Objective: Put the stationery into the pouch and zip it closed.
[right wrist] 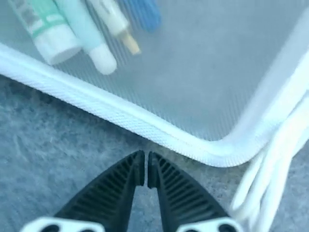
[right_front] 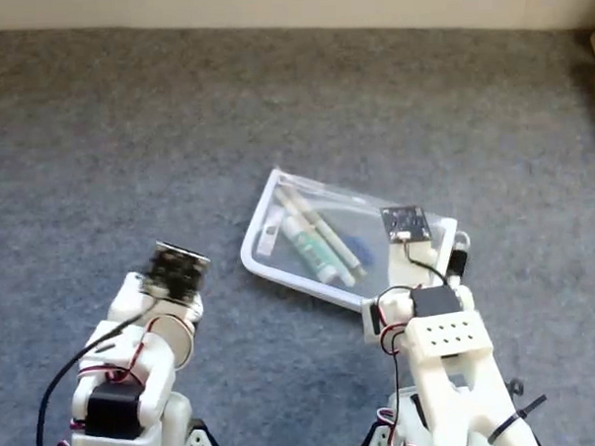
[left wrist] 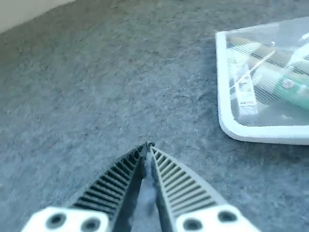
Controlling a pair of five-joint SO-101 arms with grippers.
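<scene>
Translucent mesh pouch w/ white fabric trim (right_front: 300, 282) lies flat on grey carpet (right_front: 126, 142), pens and tubes (right_front: 318, 242) inside. Prob. light, floppy, slick, so I'd pinch the trim or the white cord loop (right wrist: 270, 164). Long axis runs left-right in high view, right end nearer me. My right pincer (right wrist: 146, 153) is closed on nothing, just beside a corner. My left pincer (left wrist: 148, 145) is likewise closed, well apart from the pouch.

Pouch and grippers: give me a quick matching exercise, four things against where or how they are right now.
Things:
1. left gripper
2. right gripper
3. pouch
4. stationery

Places or states:
A. inside the pouch
B. shut, right at the pouch's white edge near a corner
C. shut, over bare carpet, apart from the pouch
D. lying flat on the carpet ahead of the arms

Pairs: 1-C, 2-B, 3-D, 4-A
</scene>
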